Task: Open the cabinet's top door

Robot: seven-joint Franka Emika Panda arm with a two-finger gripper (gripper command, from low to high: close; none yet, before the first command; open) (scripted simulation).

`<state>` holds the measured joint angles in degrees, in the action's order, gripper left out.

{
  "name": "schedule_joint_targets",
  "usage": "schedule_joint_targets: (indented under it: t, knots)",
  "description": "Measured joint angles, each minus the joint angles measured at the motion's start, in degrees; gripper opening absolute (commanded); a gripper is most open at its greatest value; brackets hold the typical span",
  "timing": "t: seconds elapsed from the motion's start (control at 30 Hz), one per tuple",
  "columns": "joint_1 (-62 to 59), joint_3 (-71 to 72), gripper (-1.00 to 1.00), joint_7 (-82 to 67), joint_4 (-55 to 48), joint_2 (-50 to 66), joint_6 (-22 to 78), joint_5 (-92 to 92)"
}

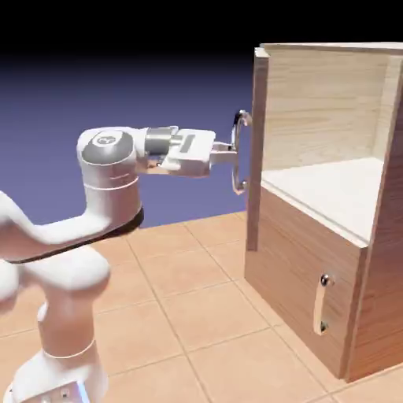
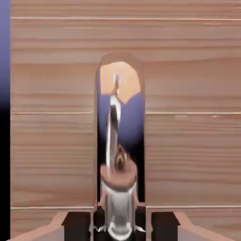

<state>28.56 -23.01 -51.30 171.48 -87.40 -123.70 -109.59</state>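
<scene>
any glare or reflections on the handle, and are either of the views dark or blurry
Exterior view: evenly lit and sharp, only a small highlight on the silver handle where the hand meets it; black band above the backdrop. Hand view: soft; the handle mirrors floor orange and backdrop blue against the top door.

I see even, bright light in both views, slightly soft render. Backdrop fades to black at the top. Tall light-brown wood-grain cabinet [image 1: 315,260] shades its side. Curved silver bar handle [image 2: 114,136] mirrors the surroundings, smeared in hand view.
</scene>
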Motion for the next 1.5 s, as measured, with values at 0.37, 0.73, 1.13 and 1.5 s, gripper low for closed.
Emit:
schedule_joint_targets:
  t: [0.37,0.73,1.13,1.5]
  knots:
    - [0.90,22.84,-1.00,1.53,2.50,-1.04,13.22,21.08]
    - [0.97,45.68,-1.00,5.86,-2.93,7.54,27.59,41.93]
    - [-13.06,70.57,-1.00,12.14,-21.70,24.98,46.67,62.01]
    - [-35.72,89.88,-1.00,14.27,-43.28,34.05,62.36,71.45]
